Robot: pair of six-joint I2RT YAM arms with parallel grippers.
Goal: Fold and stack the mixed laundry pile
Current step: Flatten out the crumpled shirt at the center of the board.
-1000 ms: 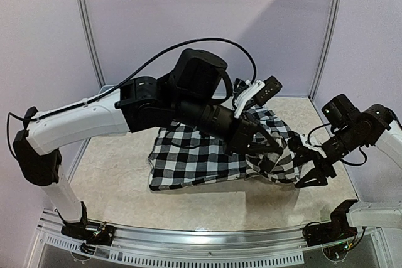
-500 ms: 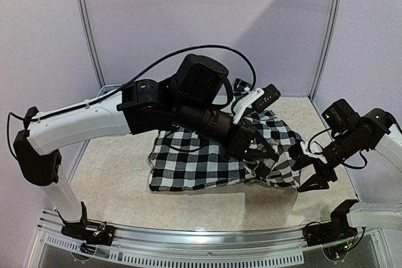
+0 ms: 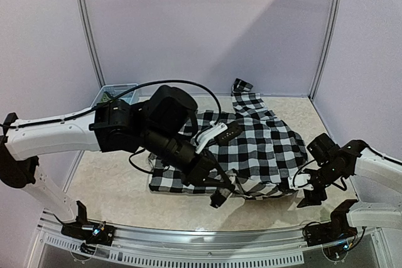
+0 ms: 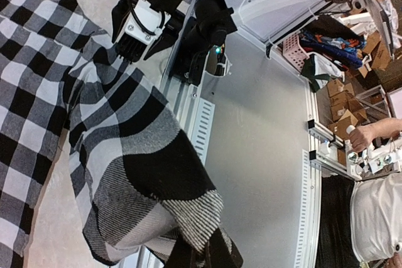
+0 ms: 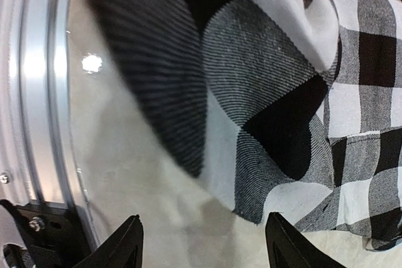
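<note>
Quite a bit has shifted in the last second. The left gripper (image 3: 218, 198) was up over the middle-right of the checked shirt (image 3: 264, 139), well back from the rail (image 3: 207, 233) along the near edge of the table (image 3: 107, 167). Now it's been brought down and forward, right to the hem nearest the rail. It's clamped tight on the fabric: in the left wrist view a bunched fold of checks is seen running straight into the jaws at the bottom of the frame. With that pull the shirt has been dragged out flatter. The lump that was sitting on its right side is mostly gone, and one sleeve is now laid out at the end farthest from the rail.

The right gripper (image 3: 309, 194) has been dropped lower too, closer to the rail's right end and just off the shirt's corner. Its fingers (image 5: 129, 246) are spread apart with nothing held between them. Mostly checked cloth, with some bare table at the lower left, is shown in its wrist view.

So the spreading-out step looks nearly done, and the actual folding hasn't been started yet. The olive-green shirt can't be spotted anywhere; whether it's hidden underneath can't be told. A light blue basket (image 3: 112, 94) is parked off at the left, well back from the rail.
</note>
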